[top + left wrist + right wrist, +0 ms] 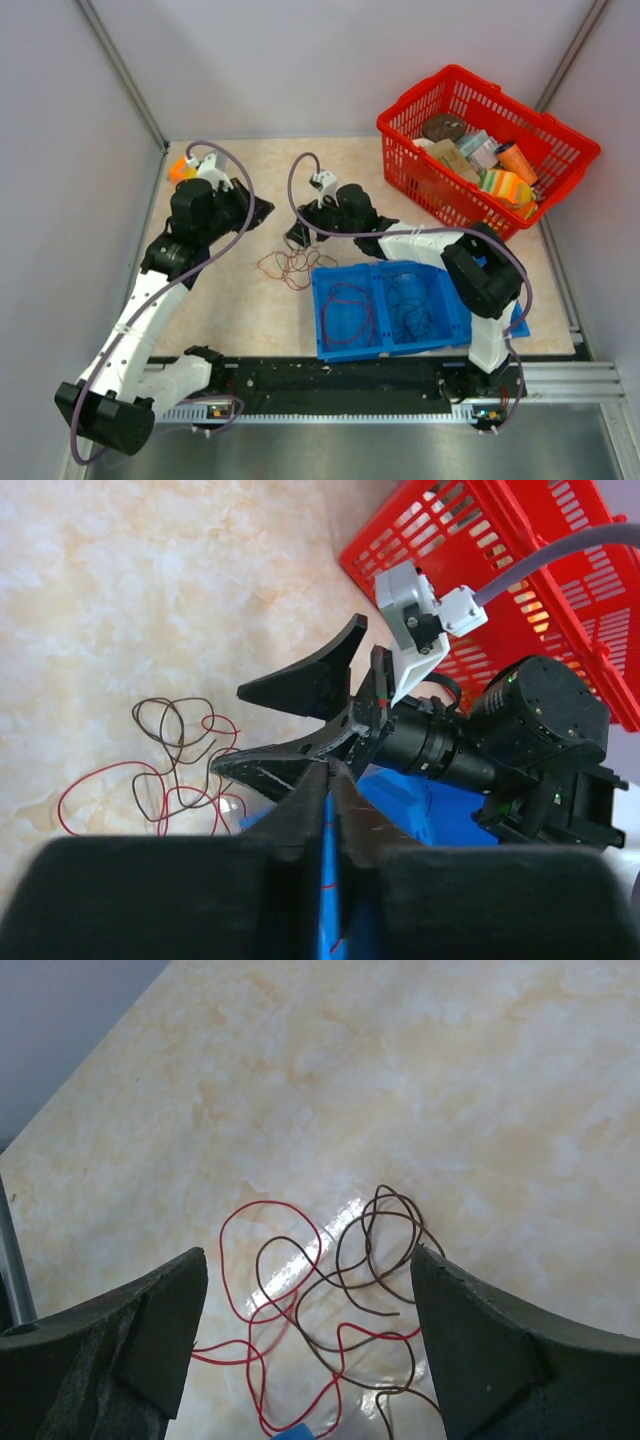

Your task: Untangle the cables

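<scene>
Cables (330,1300): a loose red and brown knot lying flat on the surface (230,290), just left of the blue tray (318,330).

Right claw (308,1255): released, jaws spread wide, poised straight above the knot. Loops sit between the two fingers, and the heap's spread runs roughly across the gap.

Left claw (328,780): clenched, apparently on nothing, though its tips hide what lies between them. It is up-surface and to the left of the knot, the farther of the two.

Judgement: the right arm is better placed and need only descend.
</scene>
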Motion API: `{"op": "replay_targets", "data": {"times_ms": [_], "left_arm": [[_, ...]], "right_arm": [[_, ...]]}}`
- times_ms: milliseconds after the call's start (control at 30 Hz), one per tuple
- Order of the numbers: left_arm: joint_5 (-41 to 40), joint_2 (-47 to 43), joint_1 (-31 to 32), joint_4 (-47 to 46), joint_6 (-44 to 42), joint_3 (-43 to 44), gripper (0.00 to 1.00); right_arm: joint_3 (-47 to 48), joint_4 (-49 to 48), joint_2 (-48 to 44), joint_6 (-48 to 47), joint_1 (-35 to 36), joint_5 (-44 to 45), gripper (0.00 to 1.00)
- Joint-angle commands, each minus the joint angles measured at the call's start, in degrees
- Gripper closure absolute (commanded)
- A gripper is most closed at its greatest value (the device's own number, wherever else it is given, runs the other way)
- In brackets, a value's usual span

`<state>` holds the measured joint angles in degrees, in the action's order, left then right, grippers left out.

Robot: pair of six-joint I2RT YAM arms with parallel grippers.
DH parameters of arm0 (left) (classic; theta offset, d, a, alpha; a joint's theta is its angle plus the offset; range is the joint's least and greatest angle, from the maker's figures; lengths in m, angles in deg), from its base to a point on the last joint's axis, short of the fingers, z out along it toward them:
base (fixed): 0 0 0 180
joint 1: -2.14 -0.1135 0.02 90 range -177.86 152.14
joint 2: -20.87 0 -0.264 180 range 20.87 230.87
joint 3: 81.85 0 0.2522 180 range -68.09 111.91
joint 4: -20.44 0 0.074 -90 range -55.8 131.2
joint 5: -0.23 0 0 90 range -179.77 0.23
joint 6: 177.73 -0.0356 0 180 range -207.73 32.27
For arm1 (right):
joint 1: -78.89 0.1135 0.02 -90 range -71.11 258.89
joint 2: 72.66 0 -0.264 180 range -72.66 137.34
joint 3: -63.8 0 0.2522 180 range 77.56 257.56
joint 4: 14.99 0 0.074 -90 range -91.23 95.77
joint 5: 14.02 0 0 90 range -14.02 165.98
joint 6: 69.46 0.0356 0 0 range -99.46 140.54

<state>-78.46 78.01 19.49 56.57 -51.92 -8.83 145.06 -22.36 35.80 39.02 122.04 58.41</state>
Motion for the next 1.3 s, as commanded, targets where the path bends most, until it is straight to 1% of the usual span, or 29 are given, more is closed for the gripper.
{"op": "replay_targets", "data": {"times_ms": [0, 33, 67, 100, 133, 233, 300, 333, 400, 433, 500, 600, 667, 733, 800, 933, 967, 1067, 1133, 1200, 1267], "left_arm": [[3.87, 1.99, 0.06, 2.49, -1.36, 2.44, 0.77], [5.63, 3.57, 0.06, 3.89, -1.79, 1.65, 0.63], [7.83, 5.07, 0.06, 4.78, -2.23, 0.43, 0.55], [9.42, 6.13, 0.15, 5.92, -2.50, -0.72, 0.45], [9.52, 6.75, 0.58, 5.50, -2.68, -2.38, 0.41], [9.17, 5.88, 1.03, 0.85, -3.11, -9.15, 0.38], [7.59, 5.87, 1.11, -0.57, -4.25, -11.71, 0.40], [7.59, 6.31, 1.11, -1.36, -4.61, -12.67, 0.43], [8.02, 7.71, 1.20, -3.47, -5.05, -14.00, 0.54], [7.85, 9.02, 1.38, -4.61, -5.57, -14.78, 0.56], [7.41, 11.83, 1.55, -6.45, -7.50, -15.41, 0.54], [6.18, 15.88, 3.30, -8.92, -9.00, -15.41, 0.45], [4.26, 17.73, 4.88, -9.62, -9.53, -15.23, 0.43], [1.10, 19.57, 6.29, -9.89, -10.32, -14.79, 0.43], [-0.32, 21.16, 7.17, -9.89, -10.50, -14.27, 0.46], [-1.46, 22.75, 8.32, -9.10, -10.24, -13.56, 0.65], [-1.90, 22.92, 8.41, -8.49, -10.24, -13.47, 0.72], [-3.30, 21.18, 8.32, -5.60, -11.90, -12.07, 1.00], [-5.24, 18.19, 8.23, -3.13, -13.22, -10.76, 1.00], [-6.73, 14.50, 8.23, -0.15, -14.54, -8.39, 1.00], [-7.00, 10.55, 8.23, 2.06, -15.94, -5.67, 1.00]], "right_arm": [[4.65, 0.89, 0.26, -1.61, 1.14, 2.86, 0.19], [4.65, 2.21, -0.27, -1.52, 1.14, 6.63, 0.19], [4.31, 2.75, -0.71, -0.82, 0.88, 9.19, 0.19], [3.69, 2.67, -1.49, -0.03, 0.62, 10.60, 0.18], [2.29, 2.06, -2.46, 1.02, -0.17, 11.14, 0.18], [-1.84, -0.75, -4.49, 5.67, -3.42, 11.76, 0.18], [-3.86, -2.33, -5.10, 8.84, -6.32, 10.71, 0.18], [-4.66, -3.21, -5.28, 10.33, -7.55, 10.01, 0.18], [-5.80, -4.36, -5.11, 12.10, -9.13, 8.78, 0.18], [-5.98, -4.71, -5.02, 12.63, -9.49, 8.51, 0.18], [-5.98, -4.63, -5.02, 12.37, -9.58, 8.60, 0.18], [-6.16, -5.15, -5.02, 12.11, -9.58, 8.25, 0.19], [-6.25, -5.24, -4.76, 12.19, -9.58, 8.24, 0.19], [-6.16, -5.51, -4.93, 12.11, -9.58, 8.07, 0.19], [-6.25, -5.68, -5.02, 12.11, -9.58, 7.89, 0.19], [-6.07, -5.42, -5.02, 11.76, -9.58, 7.81, 0.19], [-5.98, -5.16, -5.10, 11.58, -9.58, 7.81, 0.19], [-6.15, -5.42, -5.28, 10.70, -9.58, 6.58, 0.18], [-5.63, -5.86, -4.93, 8.78, -9.32, 3.43, 0.17], [-3.80, -3.94, -4.06, 7.11, -8.79, 1.14, 0.16], [-2.65, -3.83, -3.18, 5.87, -7.92, -0.88, 0.16]]}}
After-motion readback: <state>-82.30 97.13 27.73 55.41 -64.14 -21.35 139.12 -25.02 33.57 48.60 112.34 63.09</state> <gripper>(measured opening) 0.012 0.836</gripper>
